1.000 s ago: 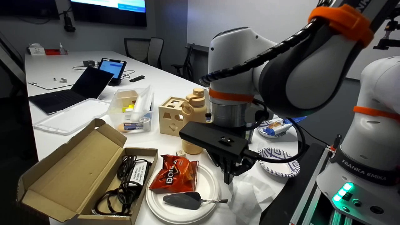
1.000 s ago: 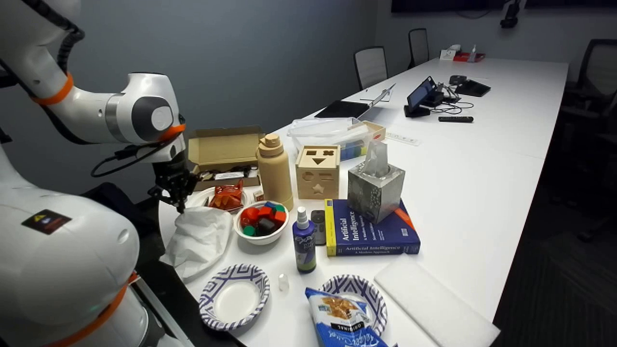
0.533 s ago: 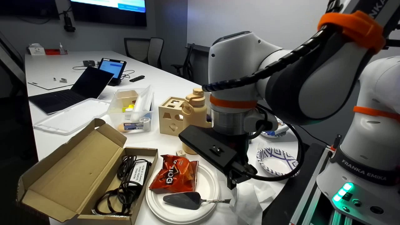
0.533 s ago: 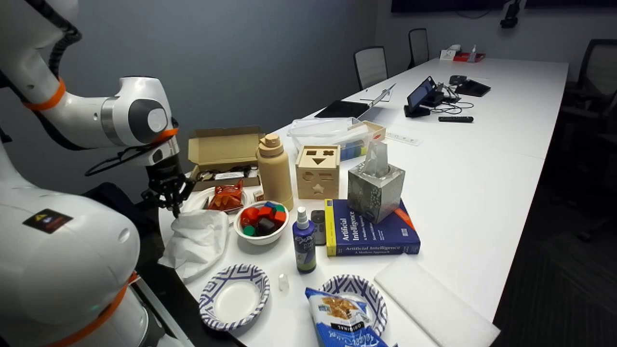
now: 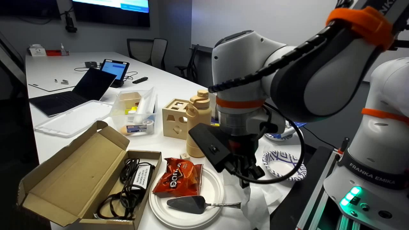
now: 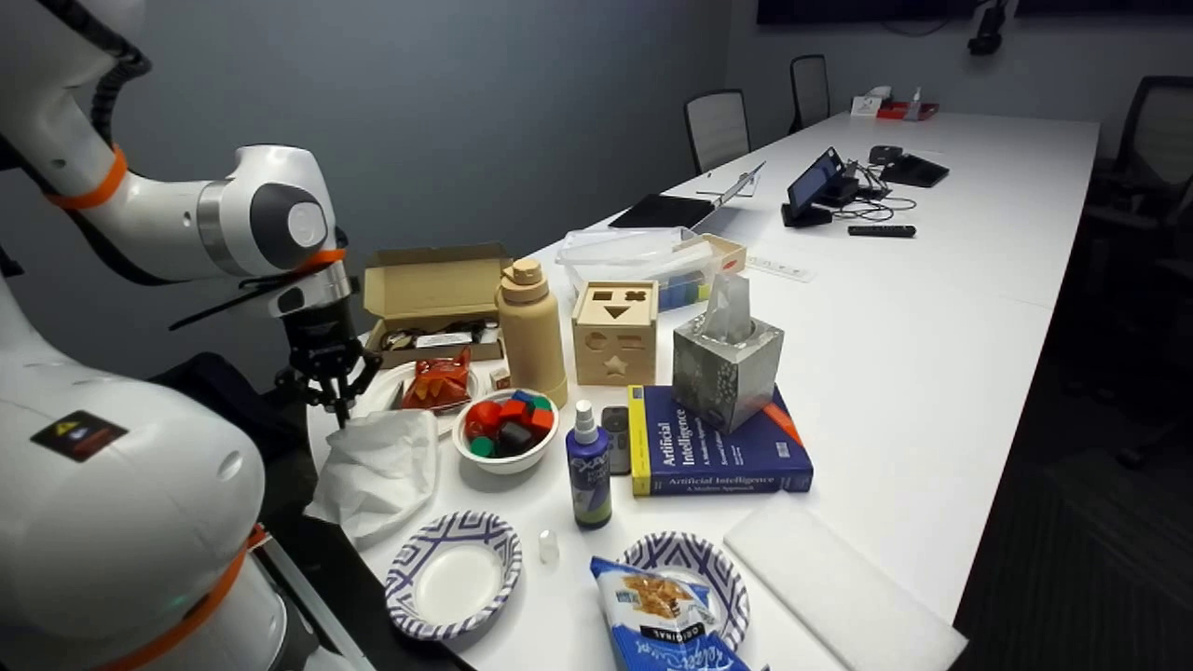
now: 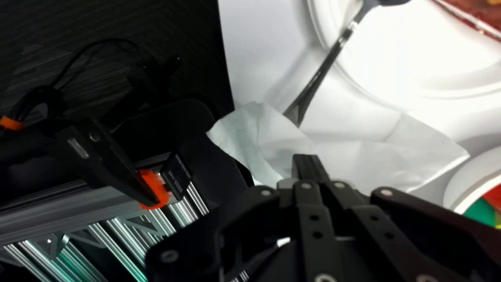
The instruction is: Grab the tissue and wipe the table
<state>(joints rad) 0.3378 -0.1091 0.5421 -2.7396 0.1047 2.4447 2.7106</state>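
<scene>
Pinching the crumpled tissue [image 6: 380, 477], gripper [image 6: 342, 417] had its fingers pressed together, tissue lay on the worktop [image 6: 895, 373] between round white plate [image 5: 212, 185] and patterned plate [image 6: 457, 582], partly past the edge.

In an exterior view, the crumpled white paper tissue [image 6: 382, 473] lies at left on the glossy white table [image 6: 918, 373], with the round white bowl [image 6: 503, 464] to its right. Behind the bowl stands the tall tan bottle [image 6: 531, 335], left of the cubic wooden shape sorter [image 6: 615, 343]. Farther right, the square silver tissue box [image 6: 722, 382] sits on the thick blue book [image 6: 722, 457].
</scene>
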